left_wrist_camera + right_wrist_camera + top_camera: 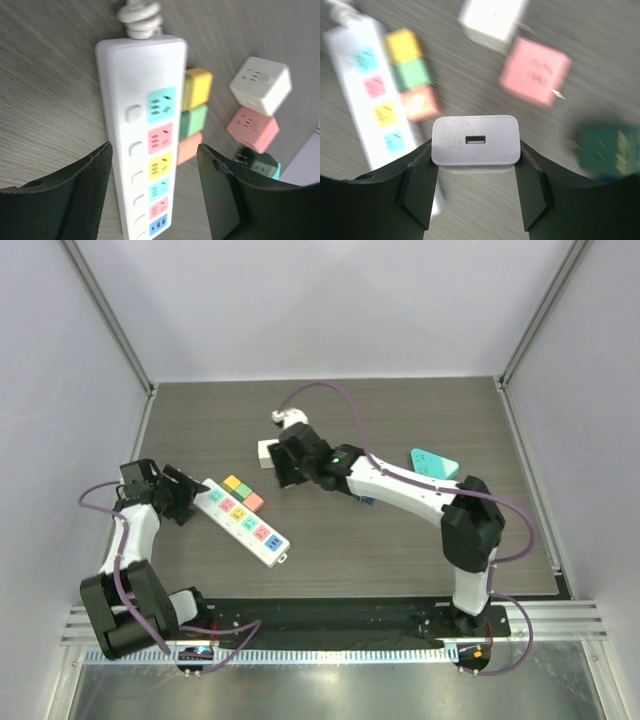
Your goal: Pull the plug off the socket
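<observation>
A white power strip (245, 523) with coloured sockets lies on the dark table; it also shows in the left wrist view (142, 130). All its sockets that show there are empty. My left gripper (178, 496) is open, with its jaws (154, 155) above the strip's near end. My right gripper (290, 462) is shut on a white USB plug (475, 140), held by its two sides above the table, apart from any socket.
Yellow, green and orange blocks (243, 492) lie beside the strip. A white cube socket (260, 84), a pink cube (252, 128) and a dark green cube (610, 150) stand nearby. A teal adapter (434, 462) lies at the right.
</observation>
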Robot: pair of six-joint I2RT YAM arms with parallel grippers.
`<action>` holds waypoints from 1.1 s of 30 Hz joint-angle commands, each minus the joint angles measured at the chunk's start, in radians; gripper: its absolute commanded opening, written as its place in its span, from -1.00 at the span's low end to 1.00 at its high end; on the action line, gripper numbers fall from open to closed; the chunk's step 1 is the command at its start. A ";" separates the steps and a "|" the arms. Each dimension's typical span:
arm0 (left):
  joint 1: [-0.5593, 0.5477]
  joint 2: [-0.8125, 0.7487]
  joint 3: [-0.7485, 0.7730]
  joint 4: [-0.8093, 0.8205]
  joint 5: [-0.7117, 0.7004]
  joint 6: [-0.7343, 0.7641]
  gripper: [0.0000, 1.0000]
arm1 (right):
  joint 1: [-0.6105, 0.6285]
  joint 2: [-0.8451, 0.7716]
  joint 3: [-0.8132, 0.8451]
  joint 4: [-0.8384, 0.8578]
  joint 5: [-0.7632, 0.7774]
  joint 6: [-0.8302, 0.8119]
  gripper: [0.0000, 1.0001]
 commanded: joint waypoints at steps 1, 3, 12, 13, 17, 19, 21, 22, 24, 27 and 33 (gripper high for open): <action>-0.042 -0.126 0.055 -0.065 -0.022 0.008 0.39 | -0.069 -0.145 -0.171 -0.080 -0.024 0.053 -0.98; -0.077 -0.172 0.051 -0.073 -0.041 -0.004 0.40 | -0.102 -0.171 -0.222 -0.108 -0.046 0.038 -0.97; -0.321 -0.191 0.126 -0.226 -0.228 0.030 0.42 | -0.163 -0.149 -0.282 -0.266 -0.004 -0.083 -0.87; -0.327 -0.208 0.127 -0.244 -0.230 0.033 0.42 | -0.163 -0.138 -0.277 -0.292 0.008 -0.092 -0.82; -0.378 -0.286 0.130 -0.287 -0.244 0.033 0.42 | -0.165 -0.090 -0.254 -0.326 0.052 -0.106 -0.69; -0.390 -0.318 0.133 -0.313 -0.254 0.033 0.43 | -0.168 -0.054 -0.231 -0.327 0.043 -0.108 -0.58; -0.406 -0.355 0.133 -0.342 -0.256 0.034 0.43 | -0.168 -0.020 -0.210 -0.330 0.031 -0.112 -0.53; -0.413 -0.364 0.133 -0.353 -0.254 0.037 0.43 | -0.168 0.006 -0.181 -0.338 0.037 -0.112 -0.48; -0.419 -0.386 0.135 -0.382 -0.245 0.044 0.45 | -0.168 0.031 -0.158 -0.338 0.042 -0.109 -0.38; -0.436 -0.427 0.132 -0.402 -0.231 0.053 0.50 | -0.170 0.062 -0.119 -0.333 0.043 -0.085 -0.04; -0.439 -0.469 0.152 -0.464 -0.271 0.056 0.56 | -0.168 0.045 -0.083 -0.329 0.025 -0.045 0.87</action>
